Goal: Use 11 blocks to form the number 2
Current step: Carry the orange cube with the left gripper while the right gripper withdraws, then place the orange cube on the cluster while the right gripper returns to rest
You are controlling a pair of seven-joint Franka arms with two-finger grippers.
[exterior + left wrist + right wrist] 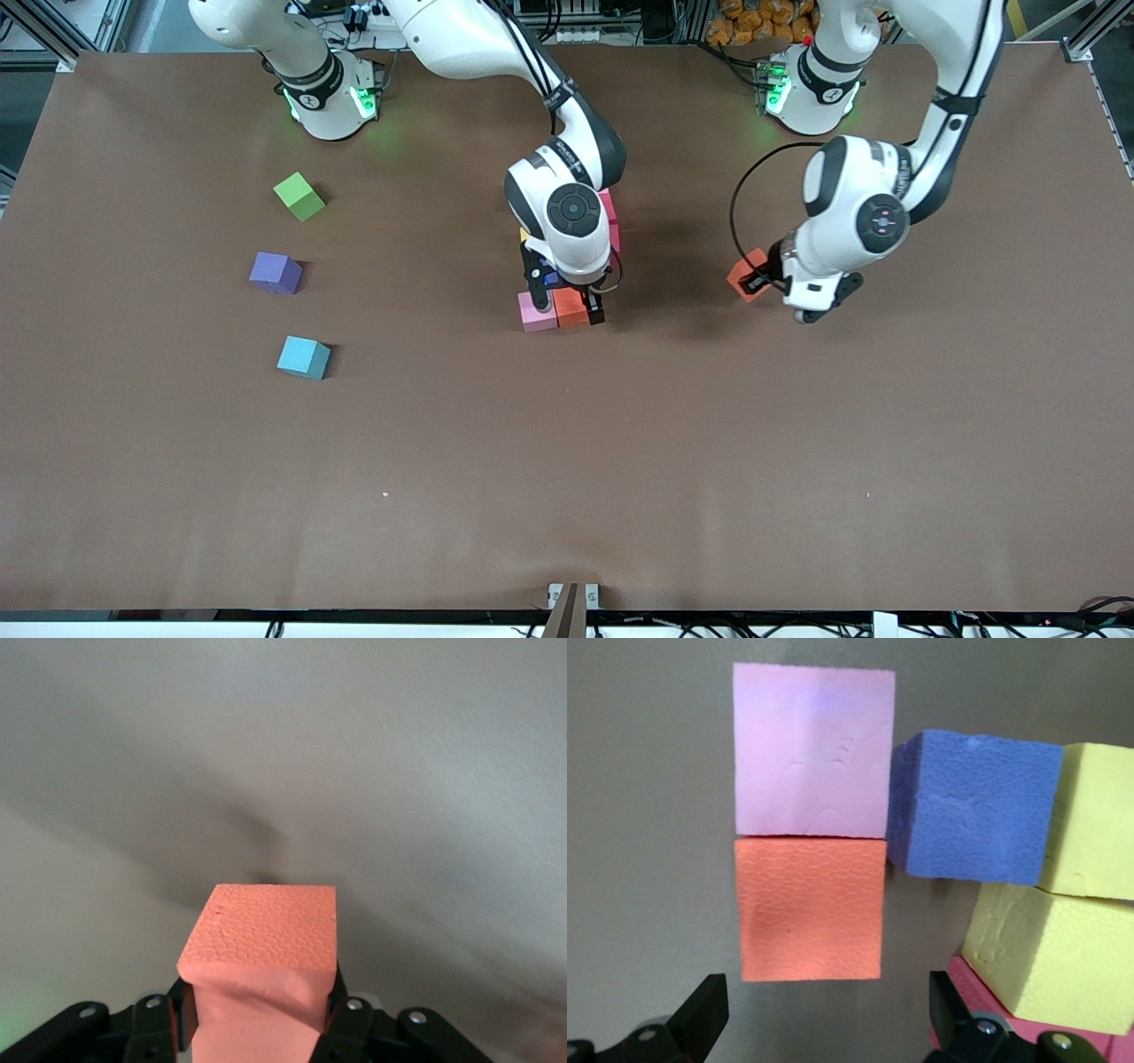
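While right tool (567, 307) straddles orange block (571, 307), green cube (299, 196) sits apart

Even overhead light fell on the brown worktop (567, 461), leaving soft, short shadows beside the cubes and under both arms. Green lamp glow spilled around the arm bases. The left wrist view was hazy and unfocused past its held cube; the right wrist view stayed crisp.

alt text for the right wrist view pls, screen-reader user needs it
The open right gripper hangs over an orange block set edge to edge with a pink block on the brown table. Beside them sit a blue block and two yellow blocks.
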